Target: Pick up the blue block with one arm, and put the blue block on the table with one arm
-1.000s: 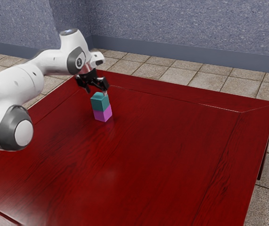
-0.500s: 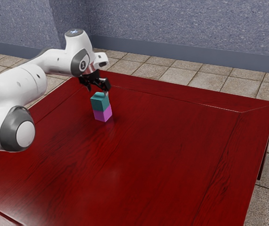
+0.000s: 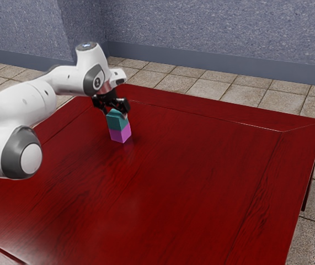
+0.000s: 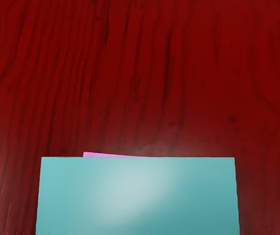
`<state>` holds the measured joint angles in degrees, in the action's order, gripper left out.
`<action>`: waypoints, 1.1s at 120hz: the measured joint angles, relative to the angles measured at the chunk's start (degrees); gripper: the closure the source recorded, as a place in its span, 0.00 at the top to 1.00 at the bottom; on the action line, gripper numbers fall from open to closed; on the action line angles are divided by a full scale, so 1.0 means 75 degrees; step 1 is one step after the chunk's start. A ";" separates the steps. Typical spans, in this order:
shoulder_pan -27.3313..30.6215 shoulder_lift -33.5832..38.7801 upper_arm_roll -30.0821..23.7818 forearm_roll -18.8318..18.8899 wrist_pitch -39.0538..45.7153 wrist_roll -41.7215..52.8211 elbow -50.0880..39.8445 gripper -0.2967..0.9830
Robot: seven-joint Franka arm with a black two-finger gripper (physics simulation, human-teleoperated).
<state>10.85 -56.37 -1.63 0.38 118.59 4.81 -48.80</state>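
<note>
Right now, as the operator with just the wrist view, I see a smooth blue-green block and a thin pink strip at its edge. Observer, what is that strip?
Observer: It belongs to a pink cube-shaped block; in the exterior view, the blue-green block sits squarely on top of it.

Operator: Understood, a stack. What is the pink block standing on?

Observer: Directly on the dark red wooden table.

Operator: And how do the fingers of the black two-finger gripper stand around my block?

Observer: Spread apart, at the level of the blue-green block's top, one toward each side of it.
</note>
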 joint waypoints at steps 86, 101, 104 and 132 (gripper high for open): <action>-0.0003 -0.0110 0.0018 0.0030 0.0019 -0.0145 0.0011 0.54; -0.0019 -0.0064 0.0012 0.0046 0.0019 -0.0158 0.0011 0.54; -0.0023 -0.0050 0.0009 0.0050 0.0019 -0.0161 0.0011 0.54; -0.0465 0.0110 -0.0537 0.0068 0.0008 -0.0178 0.0030 0.55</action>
<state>7.36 -55.54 -5.65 0.90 118.64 3.48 -48.58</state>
